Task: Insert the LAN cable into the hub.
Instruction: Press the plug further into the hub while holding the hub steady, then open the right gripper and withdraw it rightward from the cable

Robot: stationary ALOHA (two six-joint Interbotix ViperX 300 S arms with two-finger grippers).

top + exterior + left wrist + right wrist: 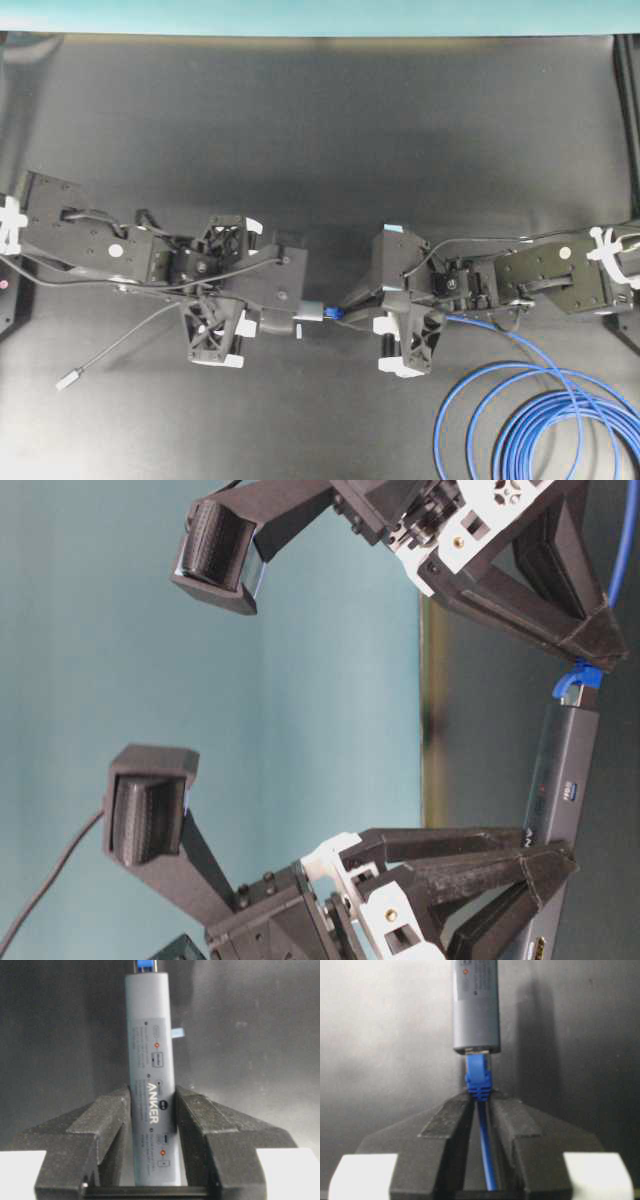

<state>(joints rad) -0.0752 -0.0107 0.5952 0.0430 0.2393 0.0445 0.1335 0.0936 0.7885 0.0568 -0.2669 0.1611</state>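
Clamping the hub (151, 1100) across its width, the left gripper (152, 1125) holds the grey bar pointing straight away from its wrist camera, label side up. That view shows the printed markings and only a sliver of blue at the far end. The right wrist view shows the other side of the join: the right gripper (481, 1110) is closed on the LAN cable (485, 1155) just behind its blue plug (479, 1077), whose tip sits in the hub's end port; how deep it sits cannot be told. From overhead, the two grippers face each other at the middle of the black table (320, 130), hub and plug bridging them. Only this view shows the blue cable running back to loops at the lower right, and a thin grey cable (115, 350) with a silver plug at the lower left.
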